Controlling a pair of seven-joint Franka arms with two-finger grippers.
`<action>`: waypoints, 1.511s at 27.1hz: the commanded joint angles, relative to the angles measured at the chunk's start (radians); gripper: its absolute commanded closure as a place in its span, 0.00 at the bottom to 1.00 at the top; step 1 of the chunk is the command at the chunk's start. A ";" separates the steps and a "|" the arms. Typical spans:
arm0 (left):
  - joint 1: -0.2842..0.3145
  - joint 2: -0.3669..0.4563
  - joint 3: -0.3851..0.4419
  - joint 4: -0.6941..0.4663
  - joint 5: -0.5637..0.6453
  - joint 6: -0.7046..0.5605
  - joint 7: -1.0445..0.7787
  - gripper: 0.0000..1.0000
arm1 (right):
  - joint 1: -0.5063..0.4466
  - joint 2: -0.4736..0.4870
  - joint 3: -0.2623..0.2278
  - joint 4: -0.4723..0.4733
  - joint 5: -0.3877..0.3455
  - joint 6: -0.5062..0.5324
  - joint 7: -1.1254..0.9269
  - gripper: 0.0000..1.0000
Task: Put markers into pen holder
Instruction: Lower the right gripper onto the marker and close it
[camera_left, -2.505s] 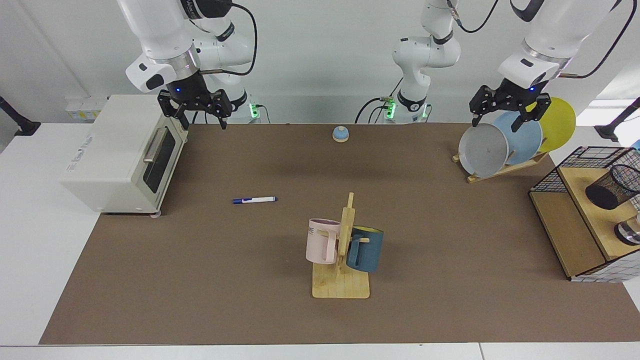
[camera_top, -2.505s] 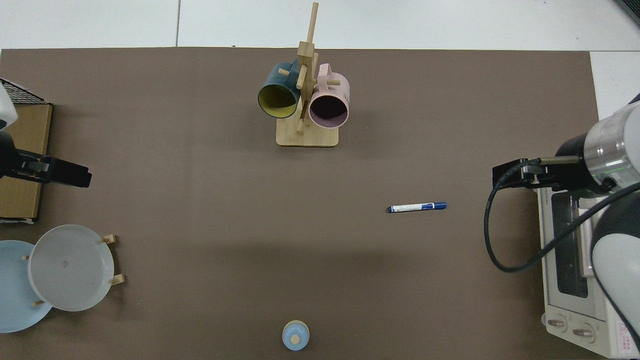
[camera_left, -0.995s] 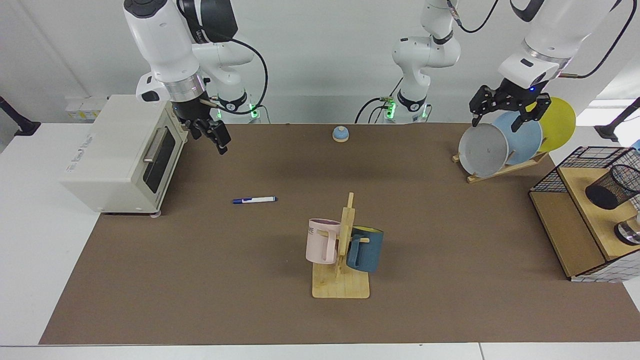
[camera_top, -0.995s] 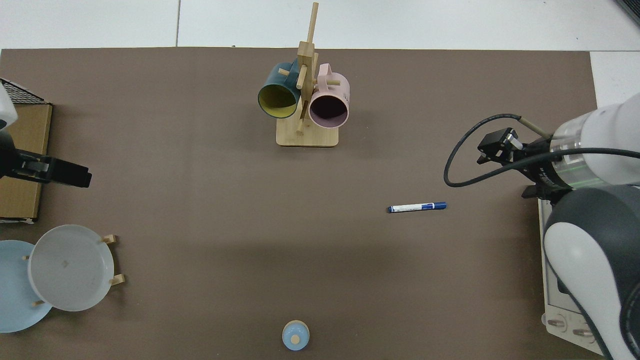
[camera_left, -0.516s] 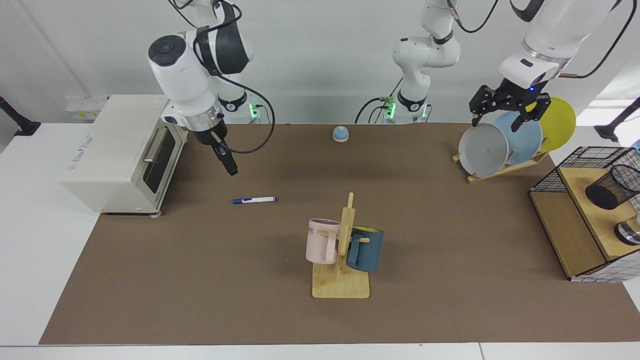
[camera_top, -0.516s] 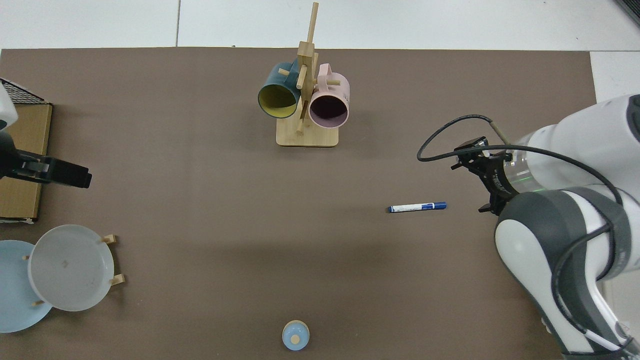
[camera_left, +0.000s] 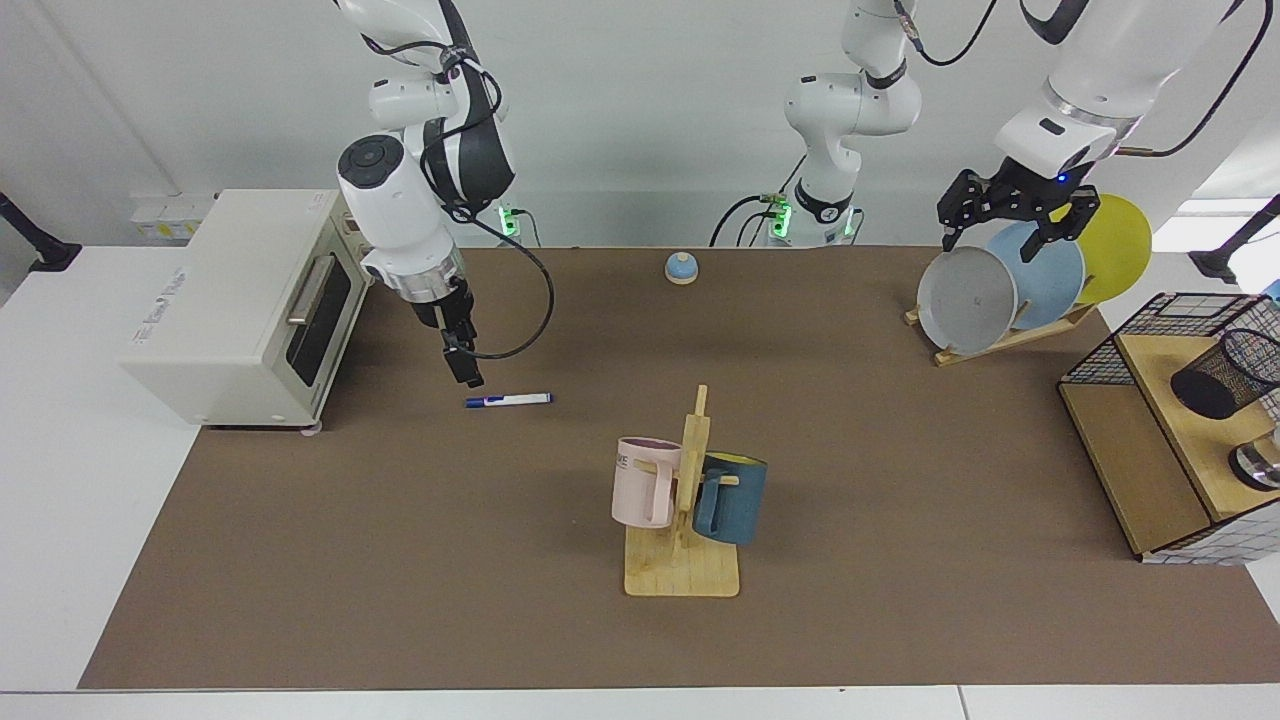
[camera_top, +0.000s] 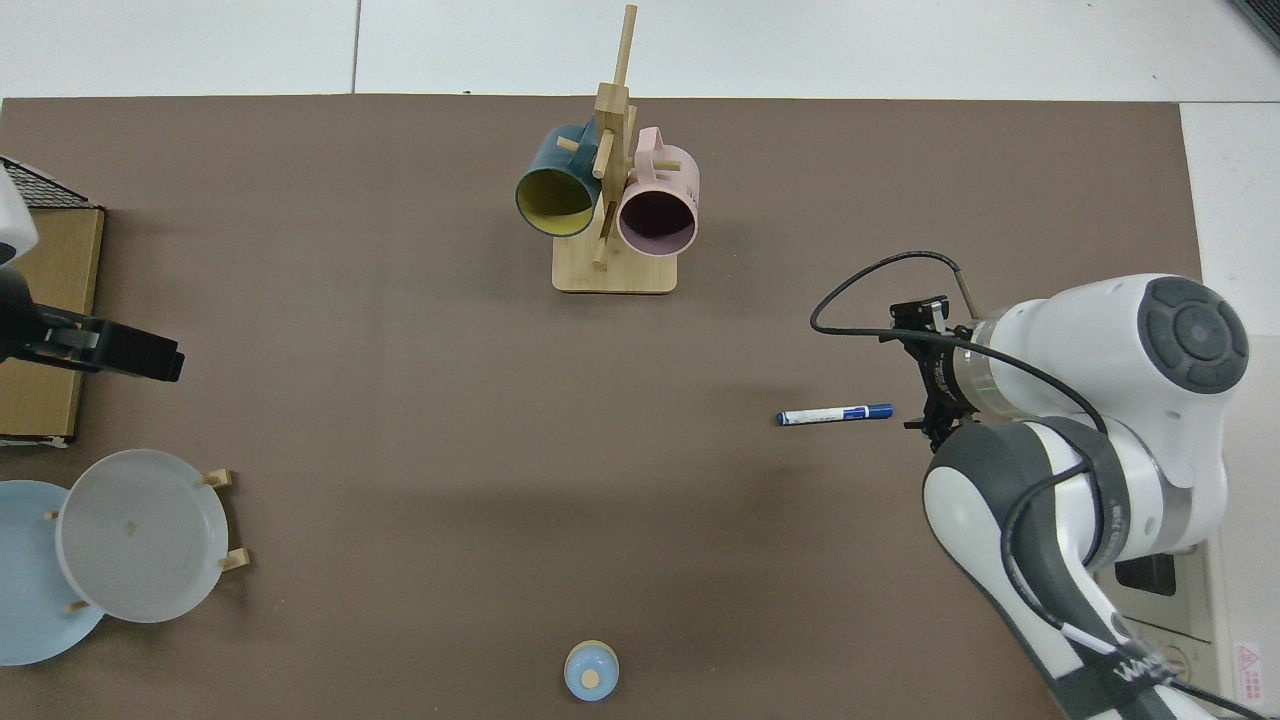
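A brown mat (camera_left: 900, 480) covers the white surface (camera_left: 70, 480), where a blue-capped whiteboard marker (camera_left: 508, 400) lies flat near a cream toaster oven (camera_left: 230, 310). Also on it stand a wooden mug tree (camera_left: 683, 540) holding a pink and a blue mug, a plate rack (camera_left: 1010, 335), a small blue bell (camera_left: 681, 268) and a wire-mesh-and-wood shelf box (camera_left: 1130, 470).

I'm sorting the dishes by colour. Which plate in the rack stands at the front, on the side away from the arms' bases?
The grey plate. It overlaps the blue plate behind it, and the yellow plate stands rearmost. The left gripper hangs above them.
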 joint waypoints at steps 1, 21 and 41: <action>-0.005 0.005 0.003 0.016 -0.004 -0.019 -0.012 0.00 | -0.017 0.009 0.005 -0.052 0.017 0.083 0.028 0.01; -0.004 0.002 0.003 0.010 -0.005 -0.018 -0.021 0.00 | 0.017 0.076 0.006 -0.160 0.017 0.297 0.031 0.01; -0.005 0.001 0.003 0.004 -0.005 -0.019 -0.024 0.00 | 0.037 0.153 0.006 -0.204 0.017 0.430 0.072 0.01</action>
